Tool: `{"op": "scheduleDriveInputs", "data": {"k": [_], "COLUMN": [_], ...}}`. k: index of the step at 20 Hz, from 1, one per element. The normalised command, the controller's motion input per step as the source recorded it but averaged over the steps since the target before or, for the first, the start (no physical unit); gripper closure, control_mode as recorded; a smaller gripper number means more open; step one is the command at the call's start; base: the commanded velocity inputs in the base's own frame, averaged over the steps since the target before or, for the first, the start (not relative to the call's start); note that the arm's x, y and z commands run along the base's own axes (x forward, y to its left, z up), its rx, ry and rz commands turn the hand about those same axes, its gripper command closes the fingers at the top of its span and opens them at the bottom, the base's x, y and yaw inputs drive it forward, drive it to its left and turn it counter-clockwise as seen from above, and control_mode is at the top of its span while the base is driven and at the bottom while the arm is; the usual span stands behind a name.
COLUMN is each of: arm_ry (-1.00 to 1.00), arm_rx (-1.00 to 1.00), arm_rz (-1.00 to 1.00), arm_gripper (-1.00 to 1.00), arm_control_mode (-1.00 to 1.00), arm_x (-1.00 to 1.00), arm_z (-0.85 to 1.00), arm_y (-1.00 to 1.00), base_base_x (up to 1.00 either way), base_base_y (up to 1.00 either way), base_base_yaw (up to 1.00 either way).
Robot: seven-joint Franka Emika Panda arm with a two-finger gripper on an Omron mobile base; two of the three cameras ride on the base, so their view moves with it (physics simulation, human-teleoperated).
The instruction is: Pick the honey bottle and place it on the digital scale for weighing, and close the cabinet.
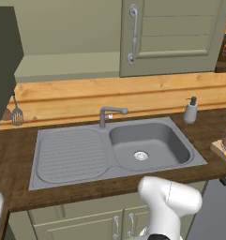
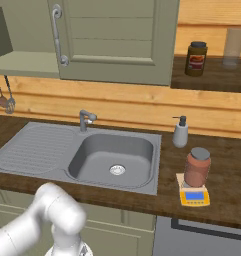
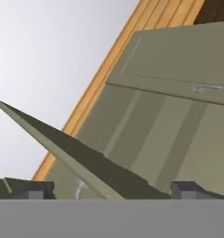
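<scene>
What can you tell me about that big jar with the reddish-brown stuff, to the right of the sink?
The large clear jar of reddish-brown contents has rounded shoulders and a grey-silver screw lid, which is on. It looks like glass or clear plastic and seems nearly full. It stands upright on the small flat tan scale, whose blue patch shows in front of it, on the dark wooden counter to the right of the grey sink. The white soap dispenser stands behind it, apart. Nothing else touches the jar.
</scene>
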Motion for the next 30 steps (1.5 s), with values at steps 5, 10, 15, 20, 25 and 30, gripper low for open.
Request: {"op": "scheduleDriveInputs", "data": {"k": [5,10,15,20,25,30], "arm_ry": [0.05,-0.01,-0.02,0.07,0.33,0.37], "arm_rx": [0.28,0.43,0.22,0.01,0.01,-0.13], "arm_rz": [0.07,0.21,0.17,0.03,0.0,-0.02], "arm_gripper": [-1.0,-1.0,-1.0,-1.0,-1.0,-1.0], "arm_control_mode": [-1.0,-1.0,-1.0,-1.0,-1.0,-1.0], "arm_x": [0.3,0.0,0.68,1.0,1.0,1.0], "arm_z": [-0.42,-1.0,-0.24,0.0,-0.12,-0.66], "arm_y": [1.0,0.99,0.87,0.81,0.28,0.9], "base_base_x": [0.0,0.0,0.0,0.0,0.0,0.0], "base_base_y": [0.0,0.0,0.0,0.0,0.0,0.0], "base_base_yaw": [0.0,0.0,0.0,0.0,0.0,0.0]}}
